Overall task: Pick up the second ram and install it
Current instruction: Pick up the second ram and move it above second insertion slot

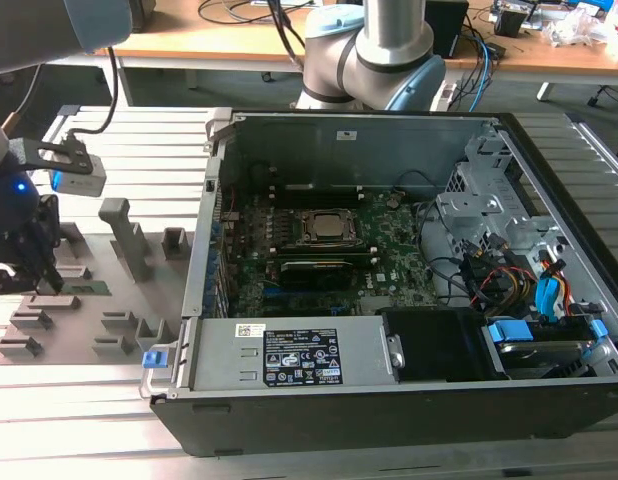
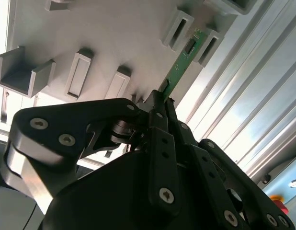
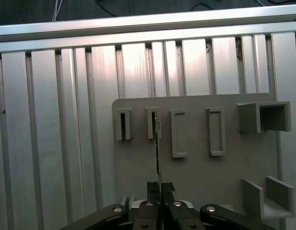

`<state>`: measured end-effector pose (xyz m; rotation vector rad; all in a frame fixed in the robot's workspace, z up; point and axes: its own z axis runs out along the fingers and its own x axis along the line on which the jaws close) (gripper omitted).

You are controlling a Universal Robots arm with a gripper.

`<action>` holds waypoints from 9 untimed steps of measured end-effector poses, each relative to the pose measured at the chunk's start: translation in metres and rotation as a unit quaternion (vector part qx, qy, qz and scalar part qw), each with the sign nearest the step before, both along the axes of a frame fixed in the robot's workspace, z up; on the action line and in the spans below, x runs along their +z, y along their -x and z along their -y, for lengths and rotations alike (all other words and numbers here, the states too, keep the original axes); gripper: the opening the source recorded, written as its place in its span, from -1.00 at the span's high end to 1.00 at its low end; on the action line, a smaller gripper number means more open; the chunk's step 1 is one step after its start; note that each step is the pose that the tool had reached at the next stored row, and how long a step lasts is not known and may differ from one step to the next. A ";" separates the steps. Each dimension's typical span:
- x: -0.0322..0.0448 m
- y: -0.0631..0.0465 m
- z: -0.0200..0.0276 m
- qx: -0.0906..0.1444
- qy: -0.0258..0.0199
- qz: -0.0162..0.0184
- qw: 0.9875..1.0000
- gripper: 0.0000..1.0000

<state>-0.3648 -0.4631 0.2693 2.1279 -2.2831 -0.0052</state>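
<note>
— Status of end effector (image 3: 160, 187)?
— Found closed on near end of second ram (image 3: 158, 153).
— Position of second ram?
— Held on edge above grey holder tray (image 3: 196, 182), far end clear of the slots.

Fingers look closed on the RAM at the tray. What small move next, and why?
Probably a short, straight lift away from the grey tray. In the first wrist view the gripper is shut on the near end of the second ram, whose far end hangs clear above the raised slot blocks; more height would keep it clear.
</note>
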 end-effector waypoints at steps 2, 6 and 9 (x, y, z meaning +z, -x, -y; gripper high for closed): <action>0.0035 0.000 0.0000 0.000 0.000 0.000 1.000 0.73; 0.0063 0.000 0.0000 0.000 0.000 0.000 1.000 0.73; 0.0120 0.000 0.0000 0.000 0.000 0.000 1.000 0.73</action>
